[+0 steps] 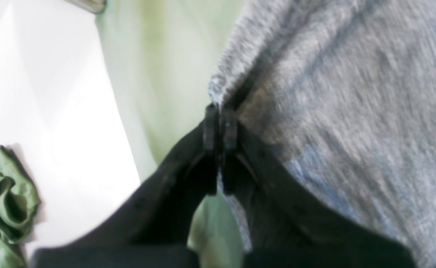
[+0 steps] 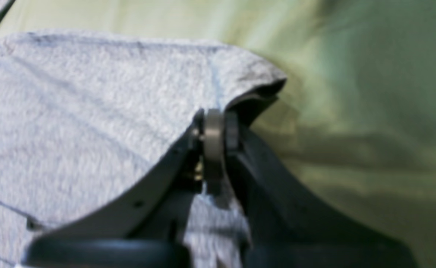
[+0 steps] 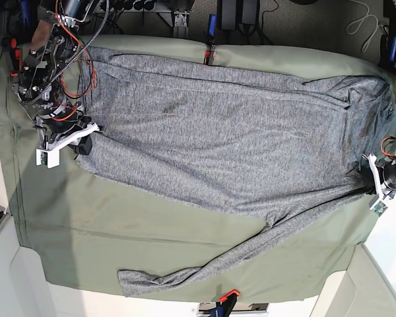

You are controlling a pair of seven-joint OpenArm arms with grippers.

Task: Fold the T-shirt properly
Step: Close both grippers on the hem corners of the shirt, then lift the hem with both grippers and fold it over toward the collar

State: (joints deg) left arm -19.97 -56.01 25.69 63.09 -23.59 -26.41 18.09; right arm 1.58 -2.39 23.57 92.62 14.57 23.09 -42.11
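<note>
The heather-grey T-shirt (image 3: 231, 139) lies spread across nearly the whole table, with one long narrow sleeve (image 3: 185, 274) running to the front left. My right gripper (image 3: 84, 142) is at the shirt's left edge. In the right wrist view the right gripper (image 2: 215, 124) is shut on a lifted corner of the shirt (image 2: 91, 111). My left gripper (image 3: 371, 179) is at the shirt's right edge. In the left wrist view the left gripper (image 1: 220, 113) is shut on the shirt's edge (image 1: 333, 111).
The olive-green table cloth (image 3: 119, 231) covers the table and hangs over its edges. Orange clamps hold it at the back (image 3: 208, 56) and the front (image 3: 228, 295). A crumpled green cloth (image 1: 2, 201) lies on the white floor beside the table.
</note>
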